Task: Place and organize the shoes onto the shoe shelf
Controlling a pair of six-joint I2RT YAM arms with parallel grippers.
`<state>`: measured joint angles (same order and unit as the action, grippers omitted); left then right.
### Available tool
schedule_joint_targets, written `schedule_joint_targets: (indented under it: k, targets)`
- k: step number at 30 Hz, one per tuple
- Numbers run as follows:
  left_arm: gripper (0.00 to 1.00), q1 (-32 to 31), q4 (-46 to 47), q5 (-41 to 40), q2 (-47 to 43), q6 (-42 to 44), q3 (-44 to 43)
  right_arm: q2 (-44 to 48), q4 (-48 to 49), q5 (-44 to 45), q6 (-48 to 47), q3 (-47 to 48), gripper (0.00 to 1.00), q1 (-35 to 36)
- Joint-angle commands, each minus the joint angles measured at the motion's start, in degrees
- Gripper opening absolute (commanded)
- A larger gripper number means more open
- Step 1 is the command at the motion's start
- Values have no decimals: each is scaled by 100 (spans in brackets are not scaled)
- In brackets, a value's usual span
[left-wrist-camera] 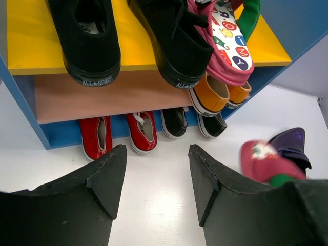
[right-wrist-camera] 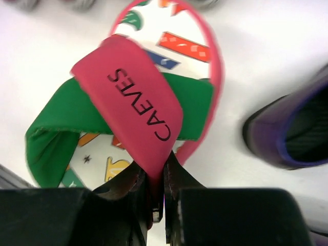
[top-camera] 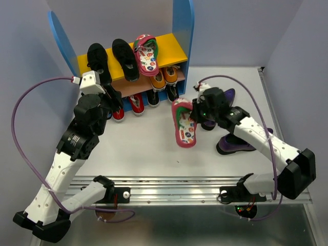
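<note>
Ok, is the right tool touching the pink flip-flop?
Touching. The right wrist view shows the right tool pinching the pink flip-flop by its strap.

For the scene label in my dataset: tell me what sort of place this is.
Probably a lab robot test cell: two arms bolted to a metal rail at the edge of a white table, plain walls close around it, and a miniature shoe shelf holding small shoes.

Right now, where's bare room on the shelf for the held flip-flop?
Top board: bare strip between shelved flip-flop and right panel. Lower board: bare left of the orange shoes. Crowded: black shoes fill the top's left; red shoes and sneakers line the table underneath.
</note>
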<state>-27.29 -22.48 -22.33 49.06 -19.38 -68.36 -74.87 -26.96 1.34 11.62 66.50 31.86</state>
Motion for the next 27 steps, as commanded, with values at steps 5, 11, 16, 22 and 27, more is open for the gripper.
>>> schedule_joint_targets:
  k: [5,11,16,22,27]
  targets:
    - [63,-13,227,-70,-203,-22,200,-379,1148,982,-300,-603,1,865]
    - [63,-22,209,-131,-256,-154,191,-879,1887,1473,-468,-788,43,936]
    - [63,-22,121,-281,-309,-216,156,-889,1879,1843,393,-884,62,936]
    - [63,-13,200,-325,-344,-198,314,-354,1238,2519,1930,-1429,86,936]
    - [66,-13,314,-290,-318,-251,367,60,1070,2450,2364,-1930,77,1147]
